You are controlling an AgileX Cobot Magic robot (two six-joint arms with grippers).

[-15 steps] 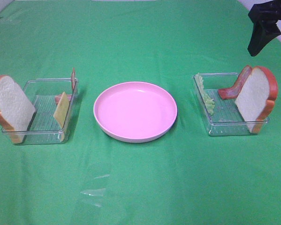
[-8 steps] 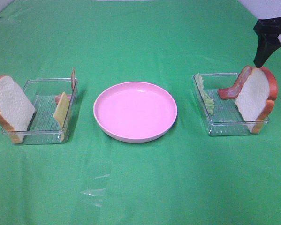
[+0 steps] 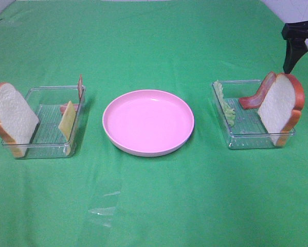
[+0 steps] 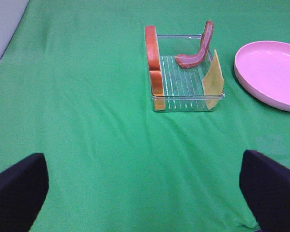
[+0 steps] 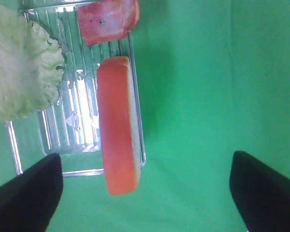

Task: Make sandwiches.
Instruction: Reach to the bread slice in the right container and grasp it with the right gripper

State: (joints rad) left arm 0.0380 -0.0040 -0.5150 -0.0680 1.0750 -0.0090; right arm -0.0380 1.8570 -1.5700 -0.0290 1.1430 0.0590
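Right hand point(image 5: 145, 157): fingers spread wide and empty, hanging over the right bread's crust, at 1 o'clock from the right tray.
Left hand point(image 4: 145, 166): fingers spread wide and empty, high over the bench point(image 3: 154, 206).
Right bread point(image 3: 279, 108): white slice with orange-brown crust, on edge at the 3 o'clock wall of the right tray point(image 3: 246, 138).
Right bacon point(image 3: 256, 95): reddish-brown strip leaning up at 12 o'clock, behind the bread.
Lettuce point(image 3: 227, 107): pale green and frilled, against the 9 o'clock wall.
Plate point(image 3: 148, 122): pink, mid-bench, between the trays.
Left tray point(image 3: 40, 151): clear, at 9 o'clock of the plate.
Left bread point(image 3: 14, 116): same look, leaning at the 9 o'clock wall.
Cheese point(image 3: 67, 122): yellow square at the 3 o'clock wall.
Left bacon point(image 4: 200, 48): curled over the rim beside the cheese.
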